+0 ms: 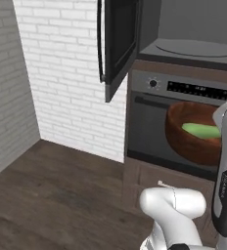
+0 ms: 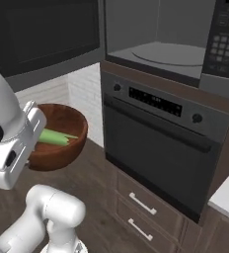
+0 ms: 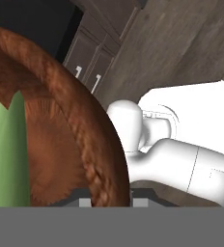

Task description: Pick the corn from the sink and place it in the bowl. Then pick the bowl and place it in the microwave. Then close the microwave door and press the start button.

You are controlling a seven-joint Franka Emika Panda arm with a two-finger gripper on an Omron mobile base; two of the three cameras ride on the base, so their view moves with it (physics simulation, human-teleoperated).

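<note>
The gripper pinched the rim of the stiff, glossy wooden bowl, which looked slippery and liable to tip, with the light corn loose inside.

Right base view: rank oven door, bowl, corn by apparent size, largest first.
1. oven door
2. bowl, though it is held up nearer the camera and partly hidden by the arm, so it may look larger than it is
3. corn, lying in the bowl
</note>
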